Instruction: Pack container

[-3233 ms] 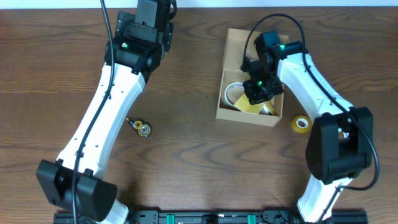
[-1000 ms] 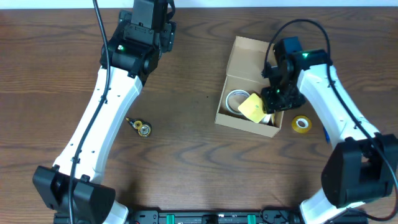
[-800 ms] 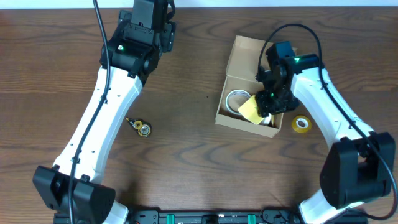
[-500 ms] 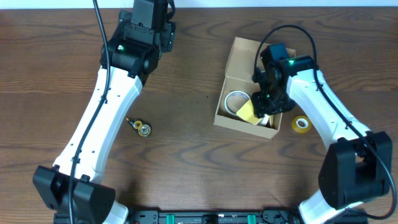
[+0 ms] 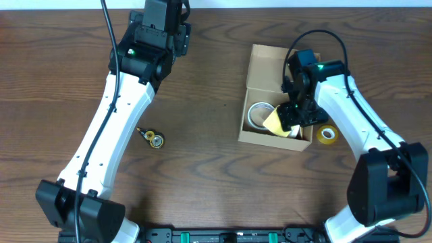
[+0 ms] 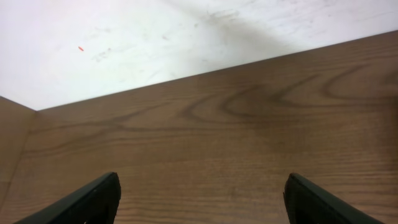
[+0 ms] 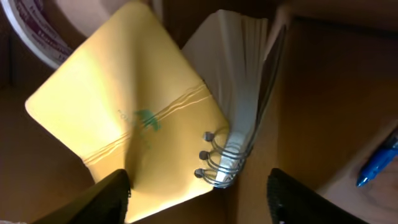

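The container [image 5: 270,140] is a tan cardboard box at the right of the table, its flap lid [image 5: 268,62] open toward the back. Inside it lie a white tape roll [image 5: 257,113] and a yellow spiral notepad [image 5: 275,121], tilted on one corner. My right gripper [image 5: 298,116] hangs inside the box over the pad. In the right wrist view the yellow notepad [image 7: 130,118] and its wire binding [image 7: 217,163] sit between the spread fingers of the right gripper [image 7: 199,205], which is open. My left gripper [image 6: 201,202] is open over bare wood at the table's back edge.
A yellow tape roll [image 5: 327,134] lies on the table just right of the box. A small black and yellow object [image 5: 152,138] lies left of centre. A blue pen [image 7: 378,163] shows outside the box wall in the right wrist view. A white wall [image 6: 155,37] borders the table's back.
The right gripper moved right and toward the front above the notepad, and its jaws widened. The box slid slightly right. The left arm stayed still.
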Tool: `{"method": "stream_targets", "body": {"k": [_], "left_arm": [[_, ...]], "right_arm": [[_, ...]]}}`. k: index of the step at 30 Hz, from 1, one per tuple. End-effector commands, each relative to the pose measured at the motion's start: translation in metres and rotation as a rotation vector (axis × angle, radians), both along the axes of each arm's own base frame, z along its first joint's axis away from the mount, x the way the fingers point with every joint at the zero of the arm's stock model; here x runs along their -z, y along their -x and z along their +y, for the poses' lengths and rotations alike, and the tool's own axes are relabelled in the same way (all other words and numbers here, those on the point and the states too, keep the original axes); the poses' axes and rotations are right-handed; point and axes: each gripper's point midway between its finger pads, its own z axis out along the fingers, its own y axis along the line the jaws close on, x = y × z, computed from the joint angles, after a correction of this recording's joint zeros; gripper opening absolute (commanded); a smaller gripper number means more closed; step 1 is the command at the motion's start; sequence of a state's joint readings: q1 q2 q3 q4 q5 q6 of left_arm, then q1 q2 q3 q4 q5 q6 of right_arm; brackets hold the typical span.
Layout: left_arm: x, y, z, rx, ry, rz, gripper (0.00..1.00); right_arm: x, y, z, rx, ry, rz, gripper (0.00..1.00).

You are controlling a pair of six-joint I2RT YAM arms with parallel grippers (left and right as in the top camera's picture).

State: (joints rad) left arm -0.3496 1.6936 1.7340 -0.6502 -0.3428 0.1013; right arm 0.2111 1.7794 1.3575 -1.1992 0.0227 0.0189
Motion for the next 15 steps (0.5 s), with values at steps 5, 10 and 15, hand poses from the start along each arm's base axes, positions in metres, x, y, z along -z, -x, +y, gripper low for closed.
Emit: {"method": "stream_targets", "body": {"k": [5,10,15], "left_arm": [[-0.016,0.001,0.001,-0.009,0.028,-0.037,0.85],[-0.016,0.001,0.001,-0.009,0.027,-0.037,0.85],[-0.016,0.001,0.001,-0.009,0.027,-0.036,0.85]], "right_arm": [[0.004,-0.001,-0.014,0.037,0.021,0.008,0.61],[0.004,-0.002,-0.025,0.071,0.021,0.01,0.62],[0.005,-0.005,-0.038,0.115,0.02,0.003,0.6]]}}
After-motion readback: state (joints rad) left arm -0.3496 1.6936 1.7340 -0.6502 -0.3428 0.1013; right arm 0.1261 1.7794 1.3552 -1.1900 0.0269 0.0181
